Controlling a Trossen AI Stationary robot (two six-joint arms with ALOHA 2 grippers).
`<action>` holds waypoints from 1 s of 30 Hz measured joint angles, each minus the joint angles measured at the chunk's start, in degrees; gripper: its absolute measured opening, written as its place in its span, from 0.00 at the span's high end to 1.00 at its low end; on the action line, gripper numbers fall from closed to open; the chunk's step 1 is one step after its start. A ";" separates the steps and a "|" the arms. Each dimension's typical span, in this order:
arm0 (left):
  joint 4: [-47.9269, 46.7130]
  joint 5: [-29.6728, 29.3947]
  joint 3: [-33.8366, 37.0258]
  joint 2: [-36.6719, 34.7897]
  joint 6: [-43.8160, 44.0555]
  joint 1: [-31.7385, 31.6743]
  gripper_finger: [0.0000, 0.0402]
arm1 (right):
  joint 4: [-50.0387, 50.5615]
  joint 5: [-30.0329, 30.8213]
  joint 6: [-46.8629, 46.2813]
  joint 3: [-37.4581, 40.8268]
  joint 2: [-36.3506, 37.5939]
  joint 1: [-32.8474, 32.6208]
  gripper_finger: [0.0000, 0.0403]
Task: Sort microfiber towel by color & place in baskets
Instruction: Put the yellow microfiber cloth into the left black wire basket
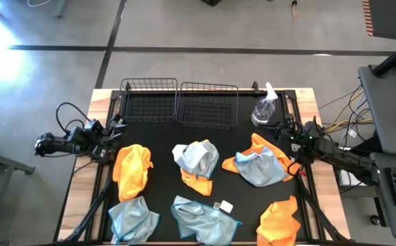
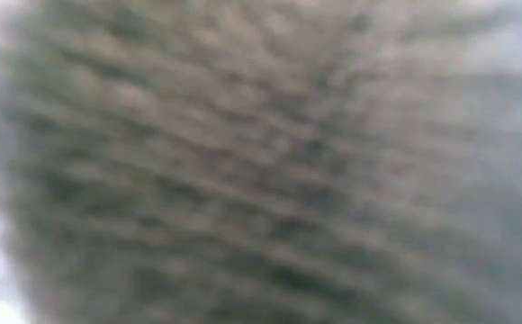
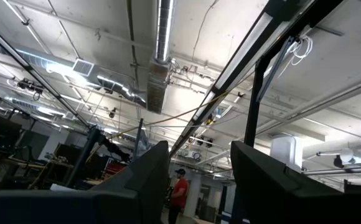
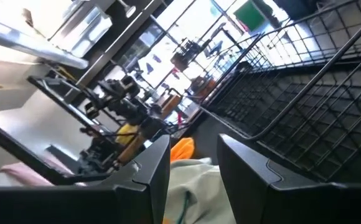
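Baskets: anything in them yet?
Both baskets empty: only bare wire grid shows; all towels lie on the black table.

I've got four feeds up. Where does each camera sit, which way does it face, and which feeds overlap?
High: overhead, facing down on black wire-grid baskets, orange and blue-grey cloths; both arms show.
Low: table height, blocked by blurred grey fabric.
Left wrist: faces ceiling; own open fingers.
Right wrist: faces across table; own fingers, basket wall.
Shared: baskets in high and right wrist.
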State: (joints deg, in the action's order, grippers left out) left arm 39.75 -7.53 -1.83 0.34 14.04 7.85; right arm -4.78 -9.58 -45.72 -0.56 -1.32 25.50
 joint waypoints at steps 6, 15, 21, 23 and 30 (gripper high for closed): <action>-0.02 0.00 -0.04 0.00 0.00 -0.01 0.61 | -0.04 3.86 -5.09 0.00 0.00 0.02 0.69; -0.02 0.00 -0.04 0.00 0.00 -0.02 0.61 | -0.20 8.18 -6.18 0.00 0.00 0.02 0.69; -0.02 -0.01 -0.04 0.00 0.00 0.00 0.61 | -0.22 8.19 -6.33 0.00 0.00 0.02 0.69; -0.02 0.00 -0.04 0.00 0.00 0.00 0.61 | -0.22 8.19 -7.92 0.00 0.00 0.01 0.69; 0.00 0.00 -0.04 0.00 0.01 0.00 0.61 | -0.22 6.92 -19.62 0.00 0.00 0.02 0.69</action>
State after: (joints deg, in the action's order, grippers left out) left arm 39.74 -7.53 -1.87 0.34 14.06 7.85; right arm -4.99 -2.66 -65.34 -0.56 -1.32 25.52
